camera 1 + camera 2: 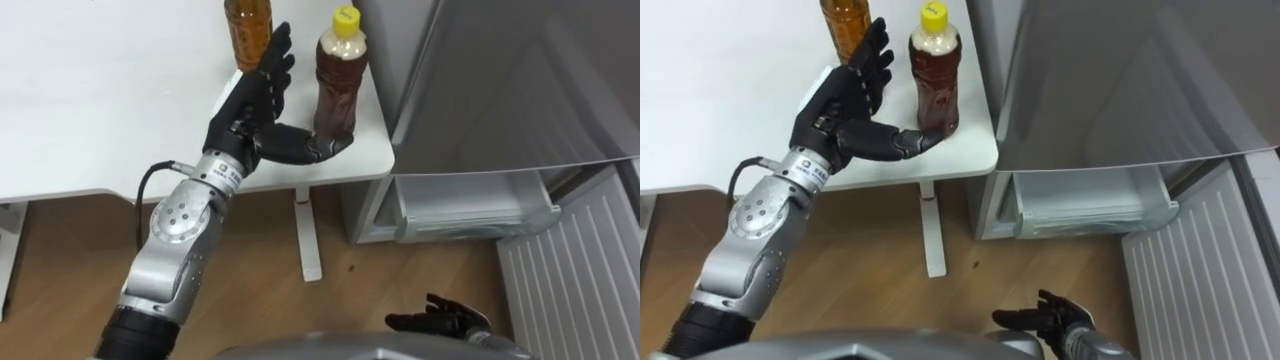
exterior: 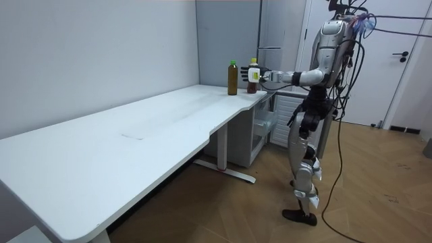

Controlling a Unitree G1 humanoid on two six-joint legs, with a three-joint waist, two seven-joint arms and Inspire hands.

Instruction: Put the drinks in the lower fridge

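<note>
Working from the left, we are viewing a white table whose near right corner is carrying both drinks. The amber bottle is standing upright toward the back of that corner, partly cut by the top edge of the eye view. Just beside it, the left hand is reaching in over the table edge. Its fingers are pointing level forward between the two drinks, and its thumb is stretching sideways to the foot of the next bottle. We are reading this hand as open: nothing is being clasped. The yellow-capped bottle, filled with dark brown liquid, is standing upright at the table's right edge, with the thumb tip meeting its base. Neither drink is inside the fridge, which is standing just right of the table. Its lower section is standing open, exposing a white tray, and the ribbed white door is swinging out toward us at the far right. Low in the eye views, over the wooden floor, the right hand is hanging with relaxed, spread fingers, holding nothing. In the room view, the robot is standing upright at the table's end beside the fridge, left arm extended level toward the drinks.
</note>
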